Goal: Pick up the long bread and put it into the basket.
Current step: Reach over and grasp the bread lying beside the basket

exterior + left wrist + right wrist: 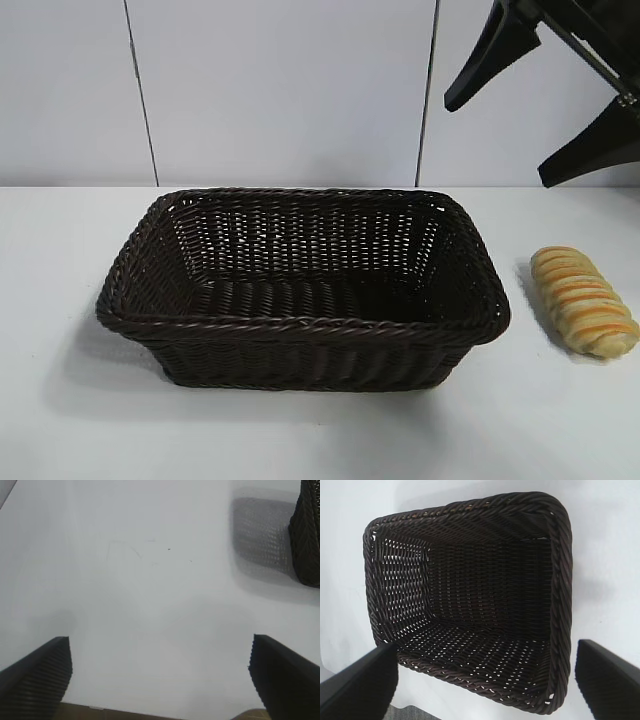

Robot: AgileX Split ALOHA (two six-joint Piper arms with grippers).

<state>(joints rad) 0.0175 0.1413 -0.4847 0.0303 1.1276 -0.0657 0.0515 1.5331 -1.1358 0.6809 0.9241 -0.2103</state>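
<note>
Wicker basket [300, 330] empty, long bread [584, 300] untouched on table beside it; right gripper [545, 105] overhead, both grippers' fingers apart.

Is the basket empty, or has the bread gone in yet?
Empty. The basket shows only bare weave inside, in the exterior and right wrist views; the long bread lies on the table beside it.

The right gripper [545, 135] is hanging high with its jaws spread wide, while the left gripper [160, 677] is angling downward, equally wide.
</note>
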